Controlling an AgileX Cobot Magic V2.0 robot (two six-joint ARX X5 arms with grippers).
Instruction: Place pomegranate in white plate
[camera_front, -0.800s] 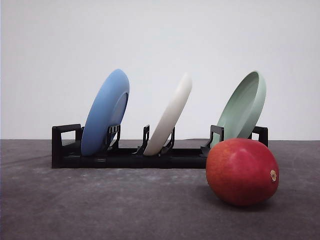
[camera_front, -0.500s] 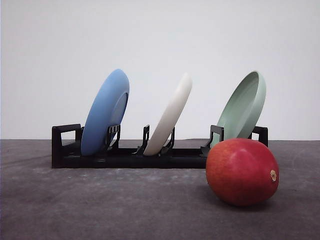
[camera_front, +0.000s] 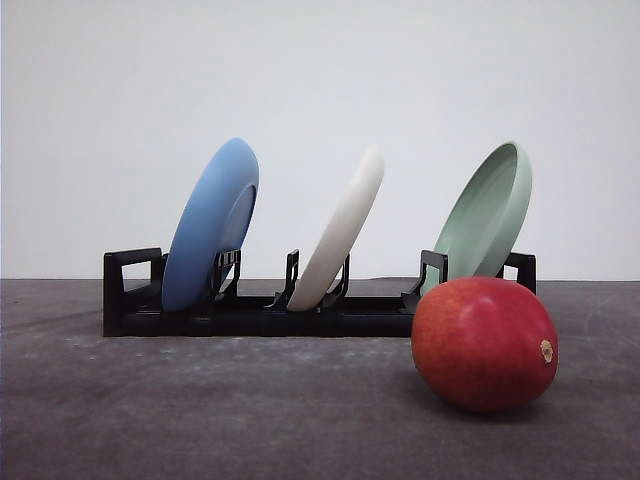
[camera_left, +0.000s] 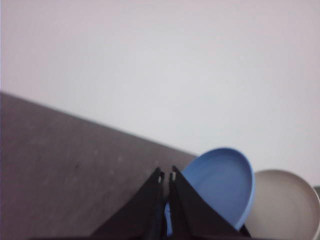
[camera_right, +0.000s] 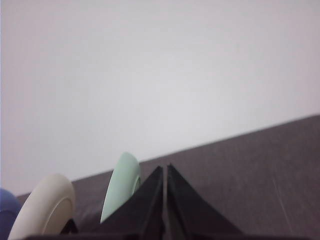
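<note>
Resting untouched on the dark grey tabletop (camera_front: 200, 420), a glossy red, rounded pomegranate (camera_front: 484, 343) with a small tan stem spot sits toward the right of the front view, just in front of the right end of a black slotted dish rack (camera_front: 250, 312). Three plates stand on edge in that rack, all tilted the same way: a matte blue round plate (camera_front: 210, 225) at the left, the cream-white shallow round plate (camera_front: 338, 232) in the middle slot, and a pale green round plate (camera_front: 487, 215) at the right. Seen from the wrist cameras, the left gripper (camera_left: 166, 176) and the right gripper (camera_right: 165, 169) both have their black fingers drawn together, tips nearly touching, with nothing between them, each raised above the table and short of the rack. By the look of things, the job has barely begun: the fruit is ungrasped, and the white plate is upright in the rack, likely needing to be laid flat before it can receive anything.
</note>
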